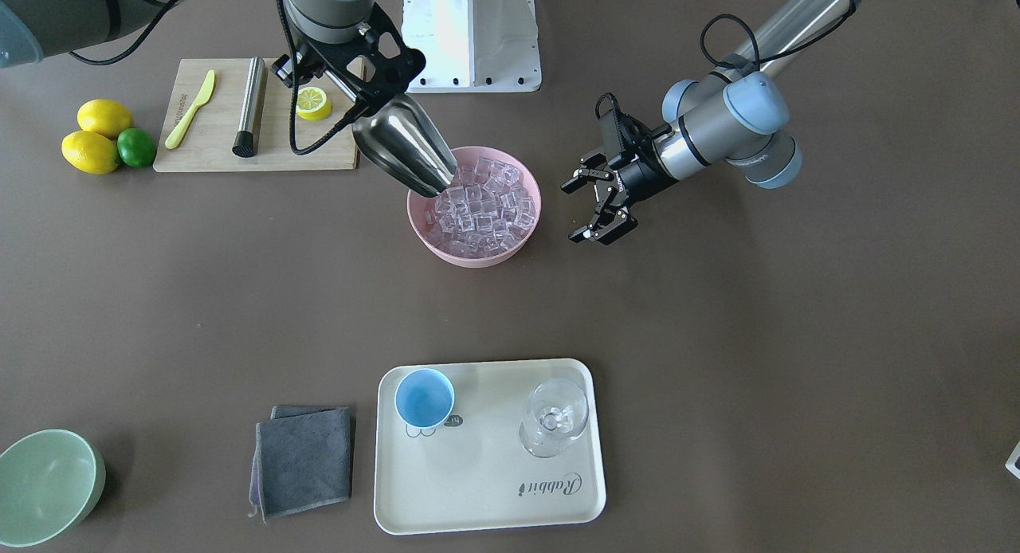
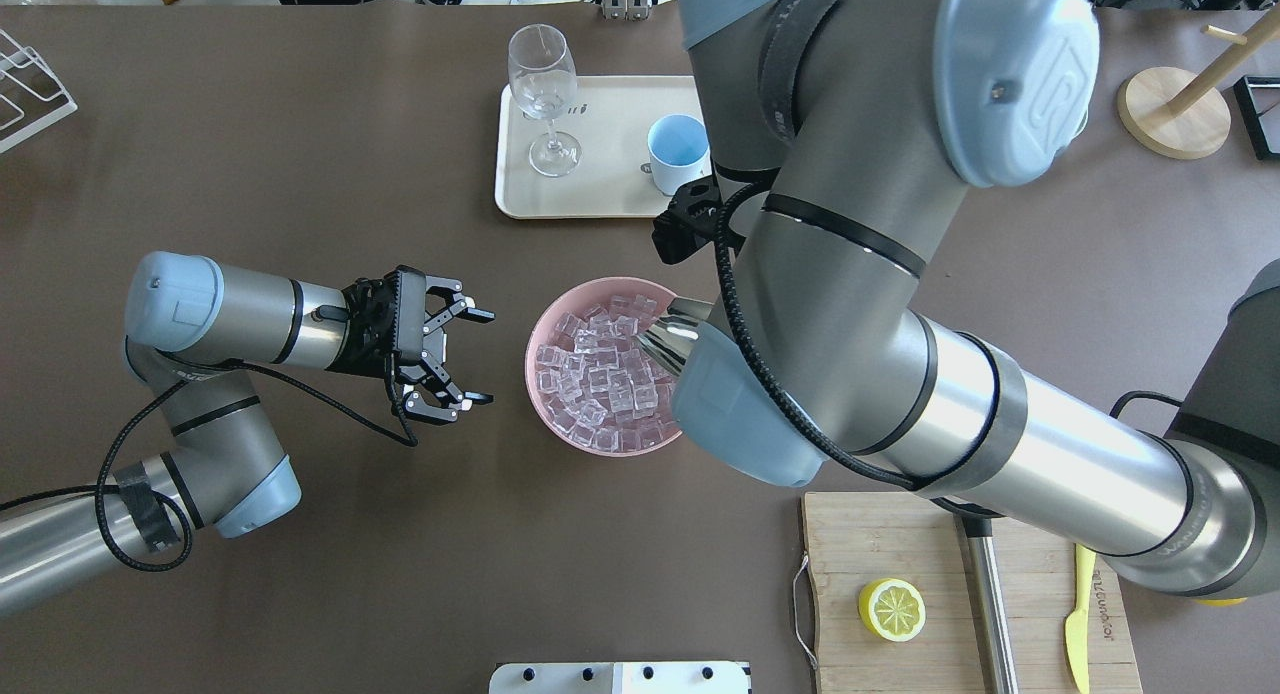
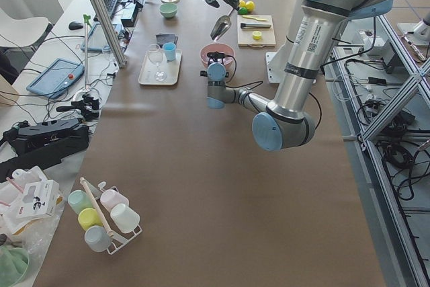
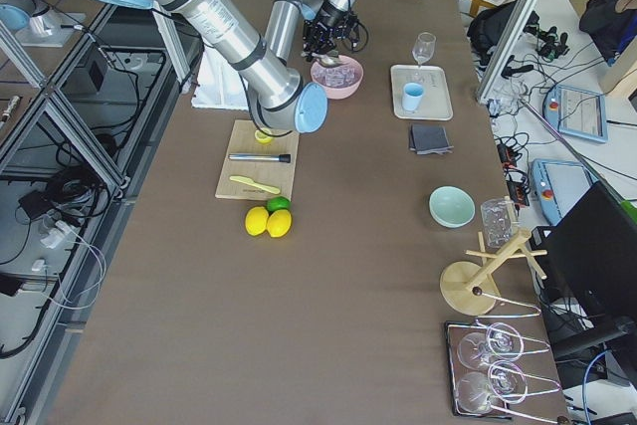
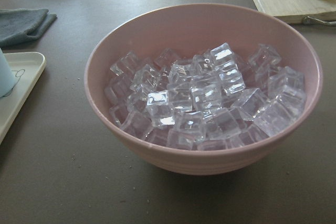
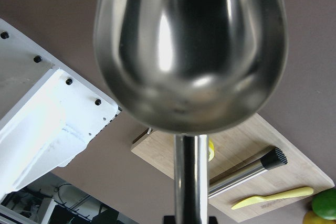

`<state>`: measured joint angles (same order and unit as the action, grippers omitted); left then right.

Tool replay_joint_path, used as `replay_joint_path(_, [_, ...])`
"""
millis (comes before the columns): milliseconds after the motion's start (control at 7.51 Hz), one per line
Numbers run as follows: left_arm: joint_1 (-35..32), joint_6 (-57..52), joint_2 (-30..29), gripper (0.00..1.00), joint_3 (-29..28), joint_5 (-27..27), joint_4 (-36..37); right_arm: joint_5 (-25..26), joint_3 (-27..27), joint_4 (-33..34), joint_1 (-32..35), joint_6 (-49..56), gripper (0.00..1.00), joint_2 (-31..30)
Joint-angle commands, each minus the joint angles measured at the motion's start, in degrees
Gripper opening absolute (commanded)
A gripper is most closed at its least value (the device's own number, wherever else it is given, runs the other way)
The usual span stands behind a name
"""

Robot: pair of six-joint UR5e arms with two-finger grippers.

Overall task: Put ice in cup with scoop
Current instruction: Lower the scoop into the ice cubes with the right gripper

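The steel scoop [image 1: 405,147] is held by its handle in my shut right gripper [image 1: 357,100]. It tilts down, its open mouth at the near rim of the pink bowl [image 1: 446,254], above the ice [image 1: 484,206]. In the right wrist view the scoop [image 6: 190,45] fills the upper middle of the frame. The ice [image 5: 205,100] is heaped in the bowl [image 5: 173,156]. My left gripper [image 1: 594,208] is open and empty beside the bowl, facing it [image 2: 468,359]. The light-blue cup [image 1: 424,397] stands empty on the cream tray [image 1: 478,489].
A clear stemmed glass [image 1: 552,416] stands on the tray. A cutting board [image 1: 215,154] holds a lemon half [image 1: 313,103], a yellow knife [image 1: 190,109] and a steel rod [image 1: 249,107]. Lemons and a lime [image 1: 136,147], a grey cloth [image 1: 304,460] and a green bowl [image 1: 44,485] are around.
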<state>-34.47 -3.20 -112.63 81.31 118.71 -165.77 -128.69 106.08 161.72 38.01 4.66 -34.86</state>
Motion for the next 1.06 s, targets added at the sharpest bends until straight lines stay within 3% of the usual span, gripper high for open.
replay_joint_path(0, [0.28,-0.05,-0.48,0.98,-0.1,0.73,-0.16,-6.64,-6.05,1.22,-1.97,-4.9,0.0,0.85])
replay_joint_path(665, [1.07,-0.22,-1.8,0.98,-1.42,0.56,-0.16,-8.16,-6.33,7.02,-4.69,-7.11,0.0,2.07])
replay_joint_path(932, [1.25,-0.22,-2.24,0.98,-2.12,0.04,-0.16,-7.37,-11.65,7.29,-4.7,-6.94,0.0,5.57])
